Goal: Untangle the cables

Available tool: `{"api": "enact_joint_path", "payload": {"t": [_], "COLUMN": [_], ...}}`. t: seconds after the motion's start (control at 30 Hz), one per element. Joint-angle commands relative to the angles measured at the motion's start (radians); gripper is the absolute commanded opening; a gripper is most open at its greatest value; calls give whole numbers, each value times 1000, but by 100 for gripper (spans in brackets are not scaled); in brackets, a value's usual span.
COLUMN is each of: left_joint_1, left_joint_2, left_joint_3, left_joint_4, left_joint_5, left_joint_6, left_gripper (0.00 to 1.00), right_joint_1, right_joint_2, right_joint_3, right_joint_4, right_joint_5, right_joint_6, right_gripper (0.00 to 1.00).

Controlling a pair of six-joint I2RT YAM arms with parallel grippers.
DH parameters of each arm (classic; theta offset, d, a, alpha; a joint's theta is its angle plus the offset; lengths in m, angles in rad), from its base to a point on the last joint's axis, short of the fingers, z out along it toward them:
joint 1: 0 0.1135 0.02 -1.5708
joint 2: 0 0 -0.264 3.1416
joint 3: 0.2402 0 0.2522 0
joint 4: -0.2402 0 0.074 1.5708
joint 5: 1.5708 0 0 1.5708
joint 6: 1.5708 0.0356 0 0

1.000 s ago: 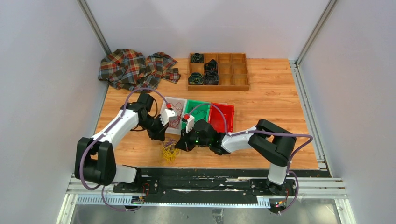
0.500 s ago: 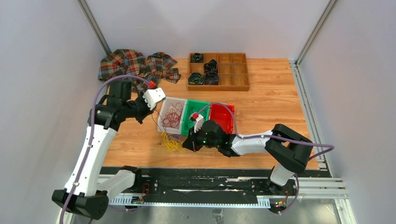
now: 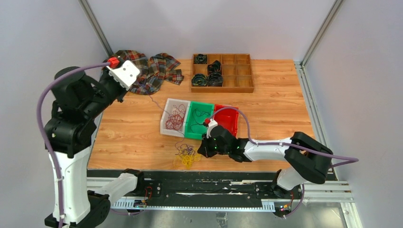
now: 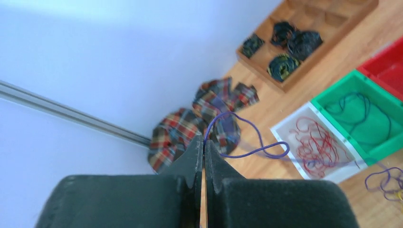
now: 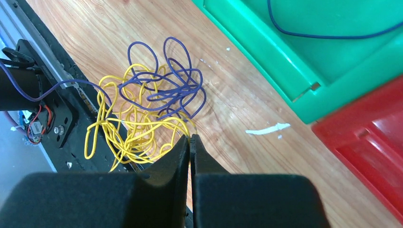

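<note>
Left wrist: the left gripper point(image 4: 204, 148) is clamped on a purple cable point(image 4: 240, 154) that loops out above the plaid cloth point(image 4: 180, 133). Red cables point(image 4: 316, 145) lie in the clear bin point(image 4: 285, 130).

Right wrist: the right gripper point(image 5: 190, 142) has its jaws together at the edge of the yellow-and-purple tangle point(image 5: 142, 118), possibly nipping a yellow strand.

Top external: the tangle lies on the table point(image 3: 280, 104) near its front edge.

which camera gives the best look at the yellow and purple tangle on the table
Right wrist: the tangle sits close and sharp, yellow and purple strands easy to tell apart. Top external shows it small, strands blurring together. Left wrist catches only a few purple loops at its lower right corner.
</note>
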Motion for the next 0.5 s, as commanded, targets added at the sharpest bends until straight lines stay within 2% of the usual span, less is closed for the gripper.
{"api": "enact_joint_path", "payload": {"t": [0.0,0.1,0.2,0.3,0.4,0.47], "left_joint_1": [-6,-6,-6,-6,-6,-6], "left_joint_2": [-18,-36,-29,-11,8,15], "left_joint_3": [59,49,70,118,154,166], "left_joint_4": [52,54,70,95,95,95], "left_joint_5": [54,141,166,209,280,306], "left_joint_6": [-25,-47,-73,-112,-164,-181], "left_gripper": [0,0,0,0,0,0], "right_joint_1": [3,5,5,5,10,24], "right_joint_2": [-78,-156,-222,-252,-289,-297], "right_joint_3": [30,65,105,162,201,223], "right_joint_4": [-129,-194,-257,-326,-271,-182], "right_joint_5": [78,124,160,159,115,65], "right_joint_6": [-21,-72,-133,-195,-268,-313], "right_gripper": [4,16,22,39,61,66]}}
